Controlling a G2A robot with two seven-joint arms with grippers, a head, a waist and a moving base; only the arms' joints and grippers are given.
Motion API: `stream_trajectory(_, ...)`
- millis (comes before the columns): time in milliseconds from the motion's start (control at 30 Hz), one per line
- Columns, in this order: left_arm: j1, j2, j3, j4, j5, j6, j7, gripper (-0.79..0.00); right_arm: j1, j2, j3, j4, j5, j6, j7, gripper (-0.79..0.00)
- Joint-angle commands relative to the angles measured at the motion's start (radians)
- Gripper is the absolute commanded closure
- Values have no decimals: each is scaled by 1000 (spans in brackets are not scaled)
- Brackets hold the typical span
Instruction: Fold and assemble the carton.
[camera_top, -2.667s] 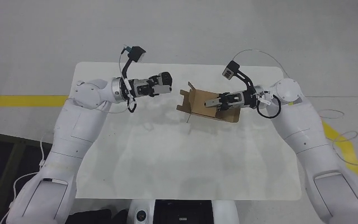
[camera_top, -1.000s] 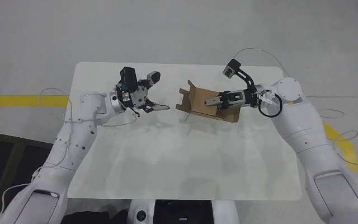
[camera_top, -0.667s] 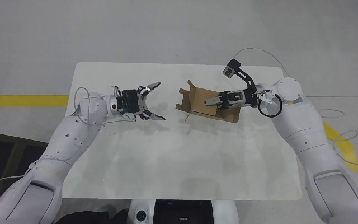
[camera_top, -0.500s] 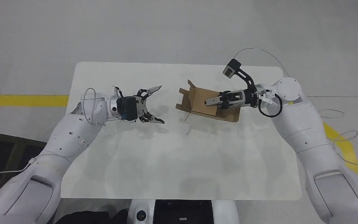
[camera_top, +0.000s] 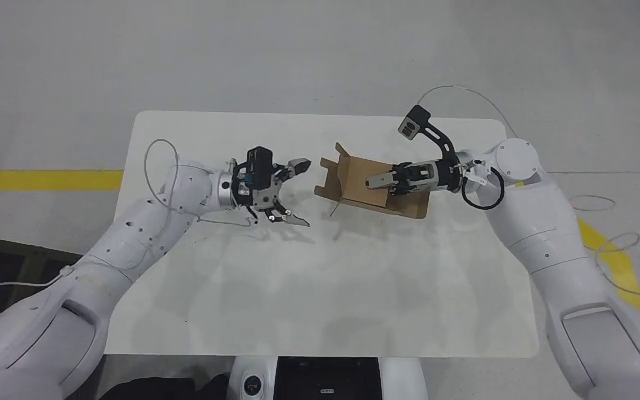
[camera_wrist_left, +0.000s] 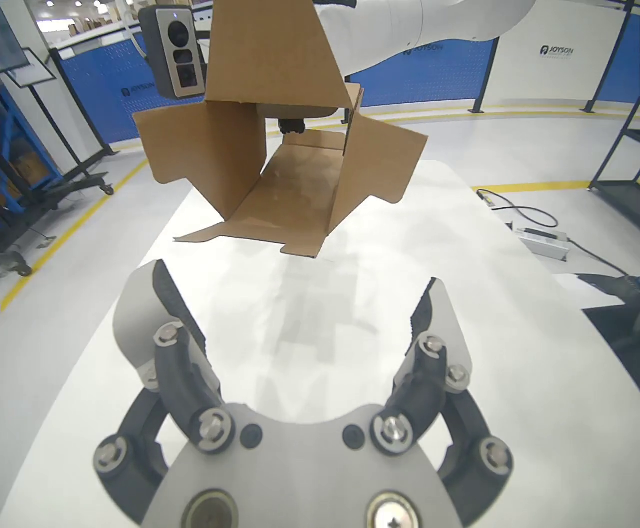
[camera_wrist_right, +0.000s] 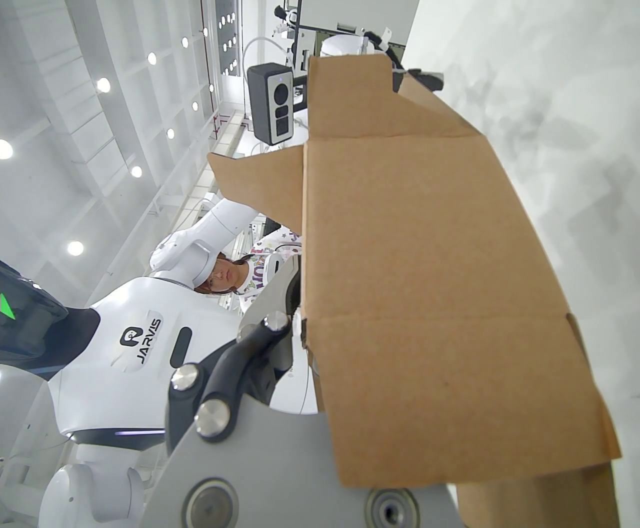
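Swung in toward the carton (camera_top: 375, 186) with the left jaws, now spread wide, aimed at its open flapped end, not touching. Gripped by one side panel in the right jaws, held over the bench (camera_top: 330, 300), right of centre.

carton (camera_top: 352, 178): over the table's (camera_top: 320, 300) far-right part.
left gripper (camera_top: 300, 191): just left of the carton, apart.
right gripper (camera_top: 378, 183): on the carton's right part.
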Motion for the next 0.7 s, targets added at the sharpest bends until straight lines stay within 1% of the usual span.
stream_trajectory(0, 4, 0, 6, -4, 2, -1, -1, -785, 0, 0, 0, 0, 0, 0, 0, 0)
stream_trajectory(233, 28, -7, 31, -25, 13, 28, 28, -785, 0, 0, 0, 0, 0, 0, 0, 0)
stream_trajectory(333, 39, -14, 43, -27, -16, 19, 19, -785, 0, 0, 0, 0, 0, 0, 0, 0)
stream_trajectory(500, 35, -29, 54, -13, -40, 3, 3, -785, -3, 0, 0, -3, -1, 1, -7, 0)
stream_trajectory(567, 31, -36, 57, -10, -40, 3, 3, -785, -21, 1, 1, -39, -14, 10, -34, 0)
stream_trajectory(667, 27, -46, 61, -3, -46, 0, 0, -785, -36, 5, 9, -68, -24, 20, -44, 0)
